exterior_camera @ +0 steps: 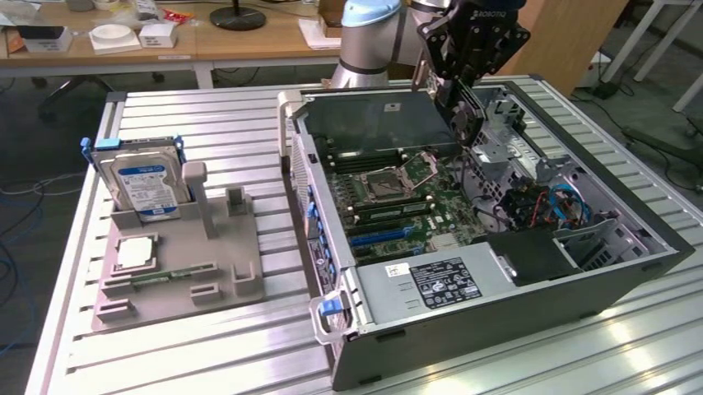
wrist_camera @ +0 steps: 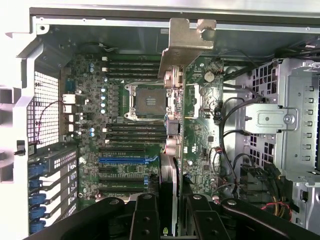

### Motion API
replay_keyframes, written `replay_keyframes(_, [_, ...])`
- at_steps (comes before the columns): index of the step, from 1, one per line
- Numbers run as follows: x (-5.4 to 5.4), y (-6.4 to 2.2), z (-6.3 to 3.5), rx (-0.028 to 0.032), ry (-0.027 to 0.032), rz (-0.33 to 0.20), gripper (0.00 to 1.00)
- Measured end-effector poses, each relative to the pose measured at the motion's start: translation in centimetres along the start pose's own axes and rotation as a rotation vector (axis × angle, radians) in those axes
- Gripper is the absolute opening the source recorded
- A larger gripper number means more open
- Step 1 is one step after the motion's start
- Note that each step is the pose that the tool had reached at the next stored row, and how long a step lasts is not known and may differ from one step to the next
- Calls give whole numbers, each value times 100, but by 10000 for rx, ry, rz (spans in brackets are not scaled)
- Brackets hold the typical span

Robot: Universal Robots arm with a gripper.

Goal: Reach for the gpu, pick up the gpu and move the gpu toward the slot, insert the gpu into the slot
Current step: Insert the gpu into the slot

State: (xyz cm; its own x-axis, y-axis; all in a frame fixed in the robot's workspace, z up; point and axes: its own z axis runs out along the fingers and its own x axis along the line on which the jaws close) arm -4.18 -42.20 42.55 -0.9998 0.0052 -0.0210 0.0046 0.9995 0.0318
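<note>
Where the open computer case sits on the slatted tabletop, the gripper hangs above the motherboard, part-closed and clamped on the gpu.
The gpu — held on edge over the motherboard, not seated; silver bracket at the end away from the gripper's fingers, card edge passing just beside the processor socket.
The slot — long black connector on the motherboard, next to a blue connector, apart from the card.
Hard drive — upright in a grey holder, well apart from the motherboard, outside the case.
</note>
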Motion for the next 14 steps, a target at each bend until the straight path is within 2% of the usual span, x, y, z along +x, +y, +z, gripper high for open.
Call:
replay_keyframes(10, [0,0,0,-1,1,-32,27])
replay_keyframes(14, [0,0,0,-8,11,-361,27])
